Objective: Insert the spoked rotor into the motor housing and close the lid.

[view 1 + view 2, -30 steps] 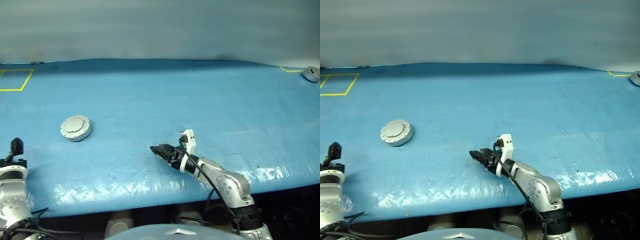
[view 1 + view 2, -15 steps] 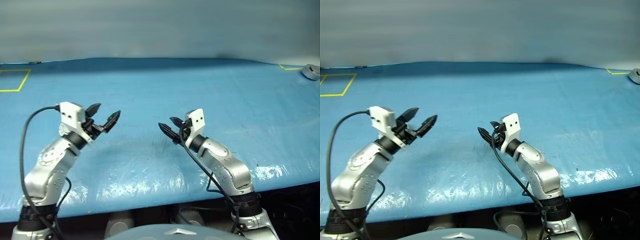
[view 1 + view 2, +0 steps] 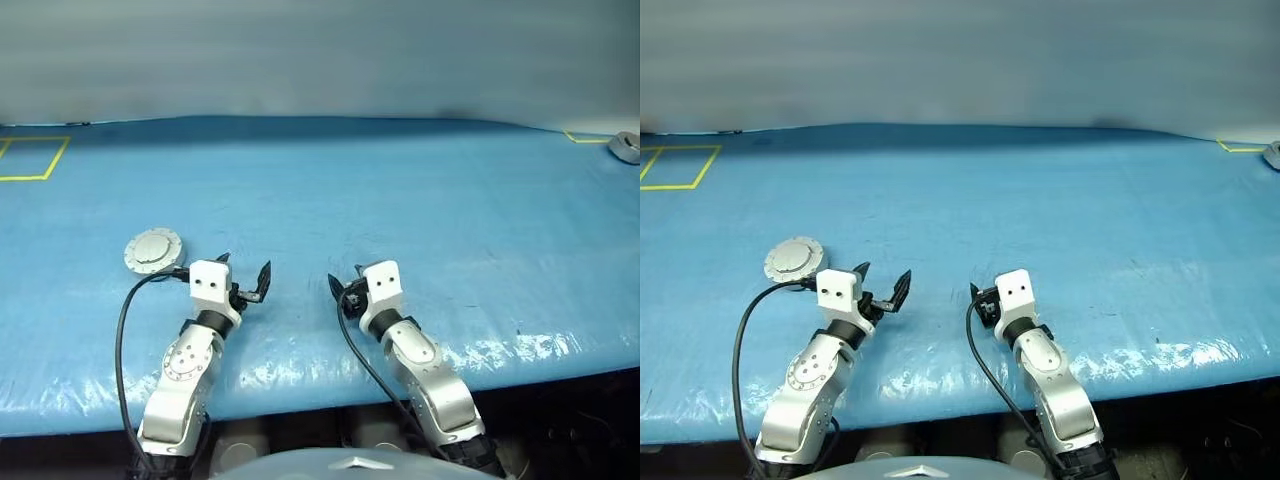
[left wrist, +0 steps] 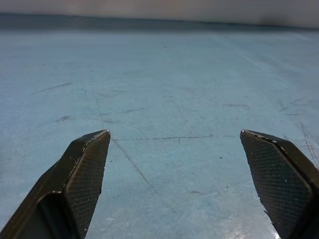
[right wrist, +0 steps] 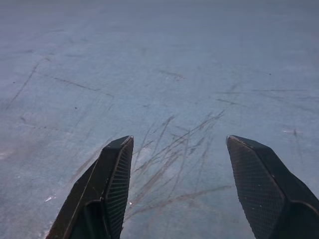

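Black fingers on the left gripper [image 3: 243,280] and right gripper [image 5: 175,186] stand apart, holding nothing, low in the frame. Left of them sits the closed grey motor housing [image 3: 153,251] on the blue table [image 3: 420,200].

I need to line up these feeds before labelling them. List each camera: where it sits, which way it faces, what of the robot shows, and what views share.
Left eye view: on the head, looking forward and down over the blue table; shows both arms, the left gripper and the closed lid.
Right eye view: the same scene from slightly aside; right gripper open.
Left wrist view: looks along its spread fingers at bare table.
Right wrist view: looks along its fingers at scratched table.
Shared: both eyes show both arms; both wrists show table surface.
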Tool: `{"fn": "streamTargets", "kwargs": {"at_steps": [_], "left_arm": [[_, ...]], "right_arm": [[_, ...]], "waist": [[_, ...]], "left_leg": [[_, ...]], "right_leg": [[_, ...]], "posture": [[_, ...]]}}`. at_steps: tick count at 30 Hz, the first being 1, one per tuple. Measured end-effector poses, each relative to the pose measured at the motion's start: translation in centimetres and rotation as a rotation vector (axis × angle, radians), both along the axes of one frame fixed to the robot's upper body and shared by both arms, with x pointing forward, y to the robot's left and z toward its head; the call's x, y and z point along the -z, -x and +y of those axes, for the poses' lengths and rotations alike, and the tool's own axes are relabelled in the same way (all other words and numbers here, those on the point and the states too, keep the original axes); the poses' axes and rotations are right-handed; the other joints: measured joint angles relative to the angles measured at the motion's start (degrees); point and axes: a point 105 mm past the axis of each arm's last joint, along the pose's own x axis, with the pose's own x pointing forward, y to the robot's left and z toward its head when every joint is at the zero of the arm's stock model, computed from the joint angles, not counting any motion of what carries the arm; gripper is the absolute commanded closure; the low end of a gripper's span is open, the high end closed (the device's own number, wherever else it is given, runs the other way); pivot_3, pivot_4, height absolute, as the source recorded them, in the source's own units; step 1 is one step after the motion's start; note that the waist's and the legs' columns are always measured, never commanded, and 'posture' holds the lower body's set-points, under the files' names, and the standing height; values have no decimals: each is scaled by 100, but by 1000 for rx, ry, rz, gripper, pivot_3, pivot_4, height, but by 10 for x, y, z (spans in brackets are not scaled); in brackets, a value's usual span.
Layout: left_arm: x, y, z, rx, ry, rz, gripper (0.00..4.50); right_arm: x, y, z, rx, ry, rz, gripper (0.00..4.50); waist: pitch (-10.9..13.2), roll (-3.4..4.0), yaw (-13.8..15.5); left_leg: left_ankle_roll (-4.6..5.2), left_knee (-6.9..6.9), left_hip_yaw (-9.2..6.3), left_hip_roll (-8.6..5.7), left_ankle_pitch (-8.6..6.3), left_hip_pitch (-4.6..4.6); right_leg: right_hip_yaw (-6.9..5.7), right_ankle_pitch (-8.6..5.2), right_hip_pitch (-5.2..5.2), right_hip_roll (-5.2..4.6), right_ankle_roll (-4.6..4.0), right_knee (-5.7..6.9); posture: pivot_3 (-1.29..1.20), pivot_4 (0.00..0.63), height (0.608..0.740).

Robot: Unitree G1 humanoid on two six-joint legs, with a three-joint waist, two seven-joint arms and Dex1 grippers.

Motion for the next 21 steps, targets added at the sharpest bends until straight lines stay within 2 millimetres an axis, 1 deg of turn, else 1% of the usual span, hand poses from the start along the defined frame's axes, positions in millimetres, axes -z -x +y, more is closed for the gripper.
{"fn": "streamTargets", "kwargs": {"at_steps": [2,4,8,14,21], "left_arm": [[0,1,7,-31,-28,-4,24],[0,1,12,-57,-19,-5,24],[0,1,10,-54,-16,-6,24],[0,0,8,-49,-2,-8,24],[-2,-2,6,-51,-7,-16,24]], "right_arm": [[-2,-2,-6,12,31,-20,1362],[-3,-5,-9,37,23,-23,1362],[-5,-7,-6,45,1,-26,1362],[-5,-7,-6,44,14,-29,1362],[-8,-10,-13,64,27,-40,1362]], "waist": [[0,0,-2],[0,0,-1],[0,0,-1],[0,0,0],[0,0,0]], "left_leg": [[3,6,1,-1,2,1],[4,6,0,-2,2,1],[5,-6,0,-4,2,-2],[7,-8,-1,-6,0,-9],[7,0,-1,-6,0,-8]], "right_leg": [[5,4,0,-1,4,0],[7,7,1,-2,4,-1],[8,20,-3,1,-22,-2],[8,18,-5,2,-22,-4],[8,19,-4,2,-19,-3]], "posture": [[0,150,740],[0,150,740],[0,150,740],[0,150,740],[0,150,740]]}}
